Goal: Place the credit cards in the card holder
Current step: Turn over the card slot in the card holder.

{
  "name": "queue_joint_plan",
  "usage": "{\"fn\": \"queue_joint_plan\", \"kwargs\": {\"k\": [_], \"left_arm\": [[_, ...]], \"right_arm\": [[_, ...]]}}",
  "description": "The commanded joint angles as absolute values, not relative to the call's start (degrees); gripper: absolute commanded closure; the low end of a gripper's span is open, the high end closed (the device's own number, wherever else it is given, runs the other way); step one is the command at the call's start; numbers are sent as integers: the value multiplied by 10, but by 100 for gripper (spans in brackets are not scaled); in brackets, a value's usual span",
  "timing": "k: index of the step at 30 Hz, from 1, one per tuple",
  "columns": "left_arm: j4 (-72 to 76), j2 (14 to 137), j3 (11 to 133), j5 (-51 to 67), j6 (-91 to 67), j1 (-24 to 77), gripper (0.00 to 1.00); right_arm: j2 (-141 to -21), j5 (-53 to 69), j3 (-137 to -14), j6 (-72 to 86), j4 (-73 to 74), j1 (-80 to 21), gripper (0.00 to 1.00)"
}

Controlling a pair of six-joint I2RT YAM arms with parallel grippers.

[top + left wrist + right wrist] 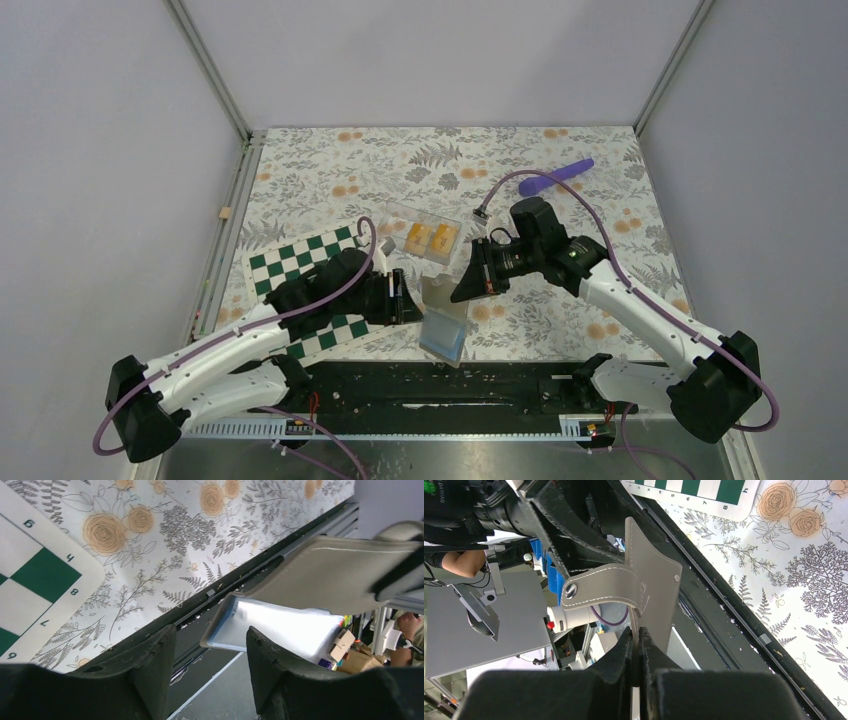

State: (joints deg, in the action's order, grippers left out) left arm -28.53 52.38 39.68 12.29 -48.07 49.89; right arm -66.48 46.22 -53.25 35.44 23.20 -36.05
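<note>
Top external view: the card holder (443,335) is off the bench (330,160), held up over its near edge between the two arms, with its grey flap uppermost and its pale blue, clear-looking pockets hanging toward the black rail. The right hand (462,290) comes in from the right, its jaws pressed together on the grey flap. The left hand (412,298) points at the holder from the other side, just beside it.

Two orange-yellow credit cards (417,238) lie side by side in a clear tray (400,215) on the bench, just behind the two hands and apart from the holder. The chessboard (300,270) lies flat under the left arm, and a purple rod (555,177) rests near the far right corner.

Right wrist view: the right hand (636,637) pinches the lower edge of the card holder (651,580), whose stitched strap with a snap stud curls over to the left.

Left wrist view: the left hand (210,632) stands roughly half open and grips nothing. The card holder (285,625) shows its pocket edge just past the fingertips (162,650); I cannot tell whether they touch it.
</note>
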Motion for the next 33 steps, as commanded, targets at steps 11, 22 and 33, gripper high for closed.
{"fn": "queue_joint_plan", "kwargs": {"k": [11, 22, 33], "left_arm": [[-273, 489, 394, 92, -485, 499, 44], [-295, 559, 421, 104, -466, 501, 44], [-162, 511, 368, 166, -497, 502, 44]], "right_arm": [[-649, 493, -529, 369, 204, -357, 100], [-648, 493, -522, 368, 204, -358, 100], [-649, 496, -520, 365, 203, -358, 100]]}}
